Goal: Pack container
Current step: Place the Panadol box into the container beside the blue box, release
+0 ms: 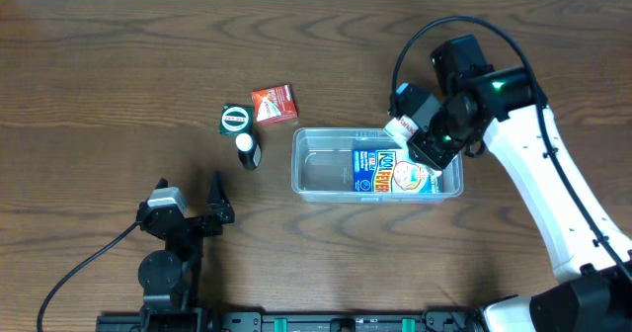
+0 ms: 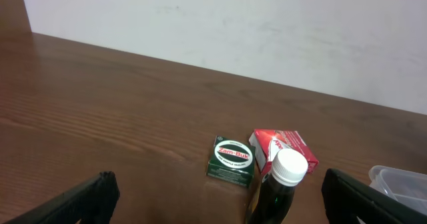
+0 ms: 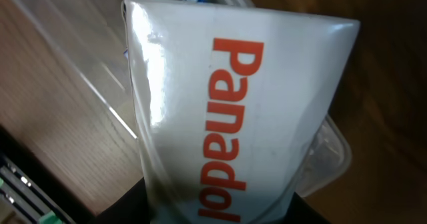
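The clear plastic container (image 1: 321,172) lies at the table's middle right with a blue and white Kool Fever box (image 1: 387,171) inside. My right gripper (image 1: 413,132) is shut on a white Panadol box (image 3: 227,111) and holds it over the container's far right rim (image 3: 333,151). My left gripper (image 1: 202,213) is open and empty at the front left. Ahead of it stand a dark bottle with a white cap (image 2: 280,184), a green Zam-Buk box (image 2: 231,160) and a red box (image 2: 283,147). These also show in the overhead view: bottle (image 1: 247,150), green box (image 1: 235,120), red box (image 1: 274,105).
The container's corner (image 2: 400,184) shows at the right edge of the left wrist view. A white wall runs along the table's far side. Cables trail from both arms.
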Controlling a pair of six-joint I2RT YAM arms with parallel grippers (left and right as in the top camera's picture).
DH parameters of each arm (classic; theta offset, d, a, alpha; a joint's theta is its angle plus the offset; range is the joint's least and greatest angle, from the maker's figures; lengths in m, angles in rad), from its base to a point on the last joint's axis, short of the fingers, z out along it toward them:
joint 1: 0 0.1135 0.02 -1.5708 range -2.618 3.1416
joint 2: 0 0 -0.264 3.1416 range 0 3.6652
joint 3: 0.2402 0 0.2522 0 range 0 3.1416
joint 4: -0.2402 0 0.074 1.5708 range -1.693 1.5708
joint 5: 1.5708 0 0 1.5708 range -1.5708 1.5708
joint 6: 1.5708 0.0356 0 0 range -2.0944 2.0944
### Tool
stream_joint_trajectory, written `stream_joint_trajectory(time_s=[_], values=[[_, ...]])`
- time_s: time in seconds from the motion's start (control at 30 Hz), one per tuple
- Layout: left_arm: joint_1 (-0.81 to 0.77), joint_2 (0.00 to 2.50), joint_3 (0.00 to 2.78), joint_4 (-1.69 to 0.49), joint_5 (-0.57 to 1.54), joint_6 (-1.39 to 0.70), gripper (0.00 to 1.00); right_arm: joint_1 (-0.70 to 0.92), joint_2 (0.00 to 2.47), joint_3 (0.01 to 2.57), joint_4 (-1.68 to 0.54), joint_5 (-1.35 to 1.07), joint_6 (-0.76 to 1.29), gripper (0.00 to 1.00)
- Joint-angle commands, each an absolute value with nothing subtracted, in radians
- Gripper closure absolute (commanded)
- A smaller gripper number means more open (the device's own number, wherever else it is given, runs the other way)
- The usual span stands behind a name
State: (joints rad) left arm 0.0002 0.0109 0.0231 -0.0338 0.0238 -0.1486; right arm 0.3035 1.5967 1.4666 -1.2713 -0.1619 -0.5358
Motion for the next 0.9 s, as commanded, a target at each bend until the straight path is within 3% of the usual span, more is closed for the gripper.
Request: stream_joint_trajectory(time_s=[0.0,0.87], values=[[0.006,0.005,0.004,-0.070,0.015,-0.131,0.02,0.315,1.596,1.446,-1.267,-0.184,-0.601,0.59],[0.006,0.005,0.004,-0.070,0.015,-0.131,0.02,0.315,1.596,1.222,-1.048,-0.173,-1.087,0.54]])
